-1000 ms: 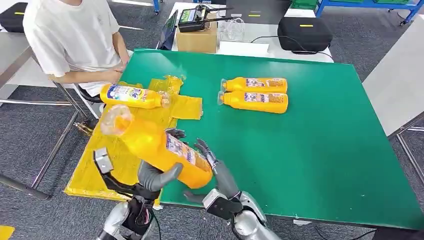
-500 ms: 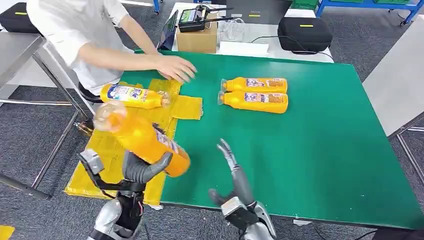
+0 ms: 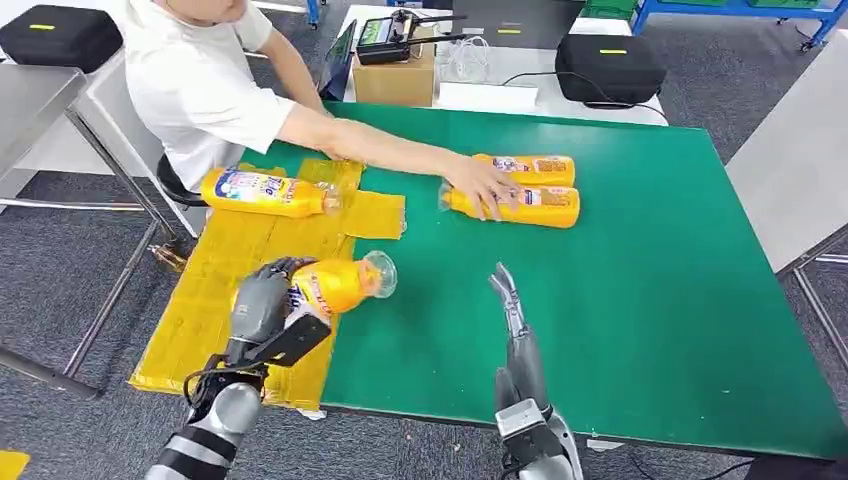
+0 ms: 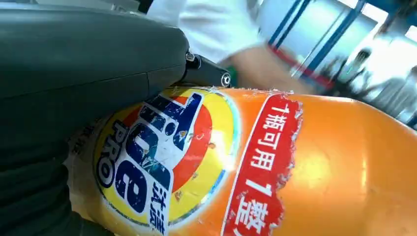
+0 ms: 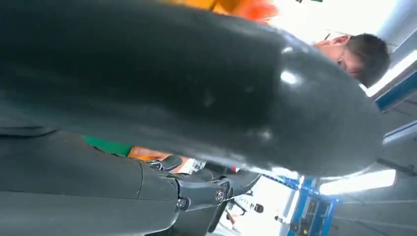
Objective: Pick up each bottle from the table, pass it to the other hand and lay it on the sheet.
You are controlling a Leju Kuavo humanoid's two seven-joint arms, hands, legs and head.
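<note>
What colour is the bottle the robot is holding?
Orange, with a blue, red and yellow label; the bottle in the left hand shows best in the left wrist view.

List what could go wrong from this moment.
1. The left hand holds the orange bottle by its base end while the capped end juts past the yellow sheet over the green table; released so, it could roll off the sheet.
2. A person's hand rests on the two bottles awaiting pickup; the free right hand might bump it if it reaches there.
</note>
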